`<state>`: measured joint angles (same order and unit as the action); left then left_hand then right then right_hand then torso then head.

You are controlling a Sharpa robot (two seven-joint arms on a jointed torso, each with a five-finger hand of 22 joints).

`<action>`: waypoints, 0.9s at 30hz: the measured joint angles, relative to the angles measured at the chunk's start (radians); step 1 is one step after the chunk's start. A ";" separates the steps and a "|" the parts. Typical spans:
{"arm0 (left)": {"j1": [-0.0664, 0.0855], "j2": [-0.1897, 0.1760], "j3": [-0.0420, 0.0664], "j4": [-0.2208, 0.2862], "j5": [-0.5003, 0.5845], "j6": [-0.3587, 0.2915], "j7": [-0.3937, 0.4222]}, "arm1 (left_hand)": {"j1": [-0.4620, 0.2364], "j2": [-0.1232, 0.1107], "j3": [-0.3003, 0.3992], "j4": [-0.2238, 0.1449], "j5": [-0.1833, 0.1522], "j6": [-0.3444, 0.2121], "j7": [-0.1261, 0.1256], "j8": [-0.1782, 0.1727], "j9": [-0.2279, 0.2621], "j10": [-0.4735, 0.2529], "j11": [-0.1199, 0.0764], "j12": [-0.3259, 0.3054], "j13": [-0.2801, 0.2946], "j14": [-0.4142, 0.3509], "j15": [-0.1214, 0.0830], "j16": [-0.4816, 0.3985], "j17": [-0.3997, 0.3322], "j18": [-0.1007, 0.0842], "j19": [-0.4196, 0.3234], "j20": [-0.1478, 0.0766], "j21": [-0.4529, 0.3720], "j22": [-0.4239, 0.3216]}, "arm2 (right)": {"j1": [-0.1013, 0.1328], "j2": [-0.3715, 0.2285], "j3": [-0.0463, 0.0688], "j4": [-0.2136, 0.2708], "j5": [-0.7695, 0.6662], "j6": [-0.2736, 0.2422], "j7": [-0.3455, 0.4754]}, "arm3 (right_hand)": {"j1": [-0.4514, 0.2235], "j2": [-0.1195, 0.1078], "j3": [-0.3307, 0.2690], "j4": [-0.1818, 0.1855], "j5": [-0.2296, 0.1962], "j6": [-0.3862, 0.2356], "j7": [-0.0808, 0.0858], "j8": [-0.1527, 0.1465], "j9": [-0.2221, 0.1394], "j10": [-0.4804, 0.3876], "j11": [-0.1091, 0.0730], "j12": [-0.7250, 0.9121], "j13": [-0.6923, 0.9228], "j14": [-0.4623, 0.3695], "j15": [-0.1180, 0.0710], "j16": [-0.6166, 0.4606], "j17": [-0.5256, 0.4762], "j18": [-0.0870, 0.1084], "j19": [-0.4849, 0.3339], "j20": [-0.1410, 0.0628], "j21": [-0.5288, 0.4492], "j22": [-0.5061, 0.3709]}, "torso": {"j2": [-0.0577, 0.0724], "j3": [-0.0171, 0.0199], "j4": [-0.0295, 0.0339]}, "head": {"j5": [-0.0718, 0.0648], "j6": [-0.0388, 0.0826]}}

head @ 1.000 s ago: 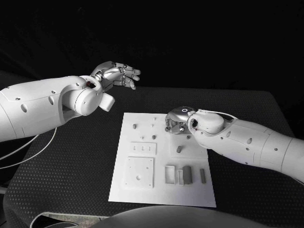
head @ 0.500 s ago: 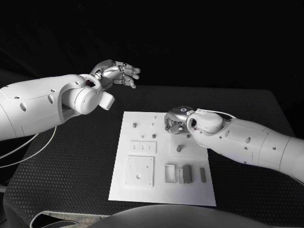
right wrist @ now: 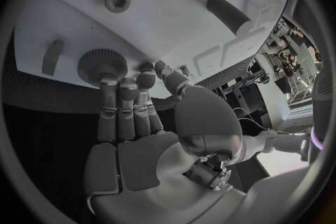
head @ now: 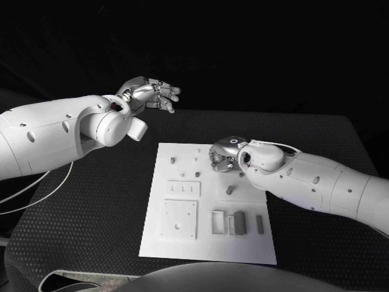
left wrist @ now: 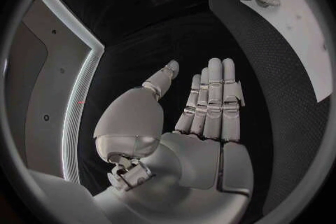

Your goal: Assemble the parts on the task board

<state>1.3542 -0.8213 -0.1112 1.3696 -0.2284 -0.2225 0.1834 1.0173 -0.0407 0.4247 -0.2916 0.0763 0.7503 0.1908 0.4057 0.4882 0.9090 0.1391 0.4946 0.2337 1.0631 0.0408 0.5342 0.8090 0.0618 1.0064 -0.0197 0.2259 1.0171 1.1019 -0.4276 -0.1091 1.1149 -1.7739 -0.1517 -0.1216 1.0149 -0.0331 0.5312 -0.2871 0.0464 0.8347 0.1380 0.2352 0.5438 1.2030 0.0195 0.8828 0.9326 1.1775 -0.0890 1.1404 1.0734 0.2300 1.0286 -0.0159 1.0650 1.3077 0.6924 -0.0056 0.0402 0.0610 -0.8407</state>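
Right hand (head: pixel 222 156) is down on the far right part of the task board (head: pixel 182 240), just above centre of the head view, fingers part open with the tips just at a round knurled part (right wrist: pixel 102 65). In the right wrist view the fingertips (right wrist: pixel 126 83) sit right against that knob, so it looks like a reach, with the hand not yet closed on it. That low, curled posture suits working a part where it stands on the board.

Left hand (head: pixel 148 95) is parked high in the upper left, off the board over the black table (head: pixel 89 201), fingers side by side and loosely curled, holding nothing — likely kept clear so it doesn't crowd the work.

Other parts wait: a short peg (head: pixel 230 190) mid-board, and blocks (head: pixel 238 222) along the lower edge.
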 measured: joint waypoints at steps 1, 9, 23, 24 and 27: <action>0.000 0.000 0.000 0.000 0.000 0.000 0.000 | 0.000 0.000 0.000 0.000 0.000 0.000 0.000 0.000 0.000 0.000 0.000 0.000 0.000 0.000 0.000 0.000 0.000 0.000 0.000 0.000 0.000 0.000 | 0.000 0.000 0.000 0.000 0.000 0.000 0.000 | 0.000 0.000 0.000 0.000 0.000 0.000 0.000 0.000 0.000 0.000 0.000 0.000 0.000 0.000 0.000 0.000 0.000 0.000 0.000 0.000 0.000 0.000 | 0.000 0.0000 0.0000 | 0.000 0.000; 0.001 0.000 0.000 0.000 0.000 0.000 0.000 | 0.000 0.000 0.000 0.000 0.000 0.000 0.000 0.000 -0.001 0.000 0.000 0.000 0.000 0.000 0.000 0.000 0.000 0.000 0.000 0.000 0.000 0.000 | 0.000 -0.001 0.000 -0.001 0.000 0.000 0.000 | 0.019 0.019 0.003 -0.003 0.000 0.015 -0.004 0.000 0.002 0.000 0.000 0.000 0.004 0.000 0.000 0.000 0.003 0.000 0.000 0.000 0.004 0.000 | 0.000 0.0002 -0.0012 | 0.000 -0.001; 0.001 0.002 0.000 -0.002 0.000 0.001 0.000 | 0.000 0.000 0.000 0.000 0.000 0.000 0.000 0.000 -0.001 -0.004 0.004 -0.004 0.000 0.000 0.000 0.001 0.001 -0.001 0.000 0.000 -0.004 0.000 | -0.001 0.004 0.002 -0.010 -0.001 -0.001 0.000 | 0.027 0.027 0.006 -0.006 0.000 0.037 -0.015 0.015 0.008 0.002 -0.002 0.000 0.009 -0.002 0.002 0.000 0.006 0.000 -0.005 -0.002 0.008 0.000 | 0.000 0.0005 -0.0008 | -0.004 -0.004; 0.001 0.002 0.000 -0.002 0.000 0.001 0.000 | 0.000 0.000 0.000 0.000 0.000 0.000 0.000 0.000 -0.001 -0.004 0.004 -0.004 0.000 0.000 0.000 0.004 0.001 -0.001 0.000 0.000 -0.004 0.000 | -0.001 0.004 0.002 -0.009 -0.001 -0.002 0.000 | 0.028 0.028 0.006 -0.006 0.000 0.043 -0.020 0.019 0.012 0.002 -0.002 0.000 0.009 -0.002 0.002 0.000 0.008 -0.001 -0.006 -0.002 0.008 0.000 | 0.000 0.0005 -0.0008 | -0.004 -0.005; 0.001 0.002 0.000 -0.002 0.000 0.001 0.000 | 0.000 0.000 0.000 0.000 0.000 0.000 0.000 0.000 -0.001 -0.004 0.004 -0.004 0.000 0.000 0.000 0.004 0.001 -0.001 0.000 0.000 -0.004 0.000 | -0.001 0.004 0.002 -0.009 -0.003 -0.002 0.000 | 0.031 0.031 0.006 -0.006 0.000 0.060 -0.026 0.026 0.018 0.006 -0.005 -0.002 0.010 0.003 -0.001 0.000 0.008 -0.001 -0.006 -0.001 0.008 0.000 | 0.000 0.0004 -0.0007 | -0.004 -0.006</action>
<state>1.3556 -0.8196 -0.1112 1.3677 -0.2286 -0.2217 0.1829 1.0173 -0.0407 0.4247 -0.2916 0.0763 0.7503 0.1908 0.4057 0.4875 0.9053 0.1428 0.4909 0.2337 1.0631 0.0408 0.5380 0.8097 0.0612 1.0063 -0.0196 0.2221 1.0171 1.1009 -0.4241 -0.1073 1.1060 -1.7766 -0.1539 -0.1214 1.0455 -0.0026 0.5368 -0.2927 0.0464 0.8942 0.1116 0.2612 0.5618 1.2085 0.0141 0.8809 0.9431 1.1804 -0.0899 1.1404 1.0812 0.2289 1.0227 -0.0173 1.0732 1.3075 0.6927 -0.0052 0.0395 0.0569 -0.8464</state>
